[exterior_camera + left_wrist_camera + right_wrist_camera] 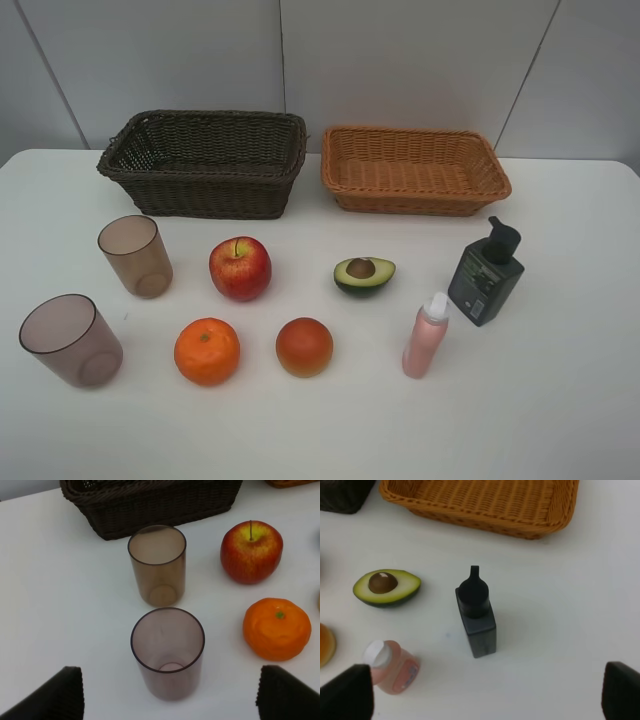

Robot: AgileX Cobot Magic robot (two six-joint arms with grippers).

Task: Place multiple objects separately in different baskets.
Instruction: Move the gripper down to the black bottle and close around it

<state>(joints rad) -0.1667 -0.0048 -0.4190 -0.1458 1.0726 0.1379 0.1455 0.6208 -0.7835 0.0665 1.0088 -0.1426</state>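
Wicker-woven, a dark brown basket (205,163) and an orange-tan basket (415,170) were seen side by side on a white table (570,420). Set out before them were two brownish cups (135,256), red apple (240,268), orange (207,351), peach (304,346), halved avocado (364,274), pink spray bottle (426,336) and dark pump bottle (486,273). The left gripper (170,696) and right gripper (485,692) were held wide open, nothing gripped.

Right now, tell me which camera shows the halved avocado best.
Right wrist: the halved avocado is large, unblocked, its pit clear. The exterior high view shows it whole but smaller; the left wrist view misses it.
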